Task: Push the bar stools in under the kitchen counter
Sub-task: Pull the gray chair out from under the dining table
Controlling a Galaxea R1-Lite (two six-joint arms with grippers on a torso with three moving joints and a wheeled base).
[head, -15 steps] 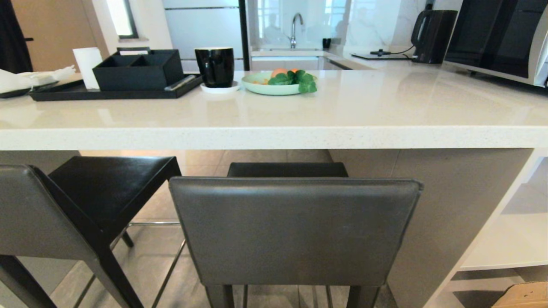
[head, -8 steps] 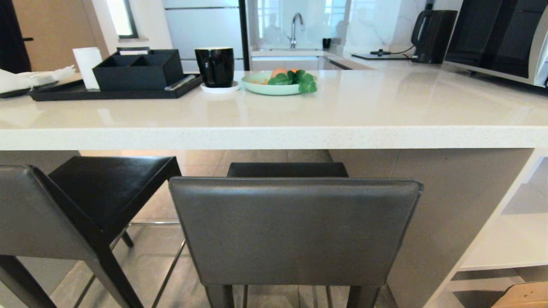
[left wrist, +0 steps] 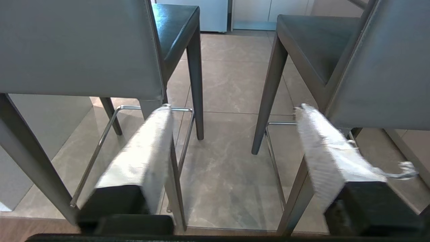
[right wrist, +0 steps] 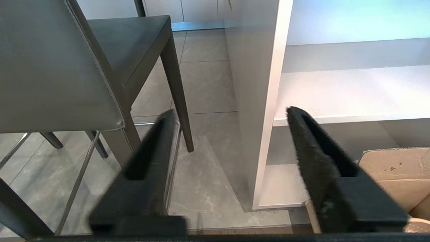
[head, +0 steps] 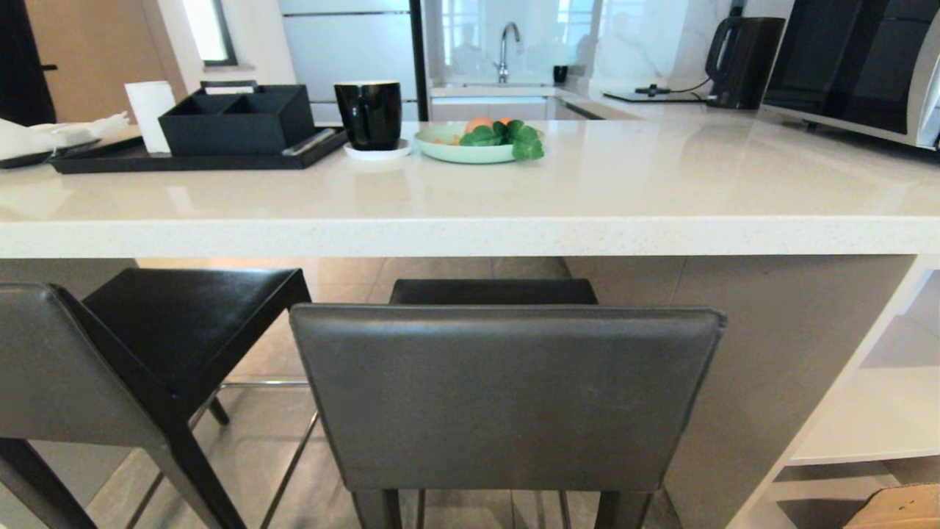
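Both stools (head: 507,397) stand just short of the counter's near edge (head: 470,236), ahead of the left gripper (left wrist: 231,148) and right gripper (right wrist: 231,154), whose jaws stand open and empty.

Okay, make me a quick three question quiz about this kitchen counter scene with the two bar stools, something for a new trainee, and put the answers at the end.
1. True or false: the left stool stands square to the kitchen counter, like the right stool.
2. What stands right beside the green plate on the counter: A) a black mug on a white saucer, B) a kettle, C) a paper roll?
3. Fill in: the left gripper and the right gripper are both ____ and hold nothing.

Key: 1 true, it is not turned at an angle. 2 A. 3 open.
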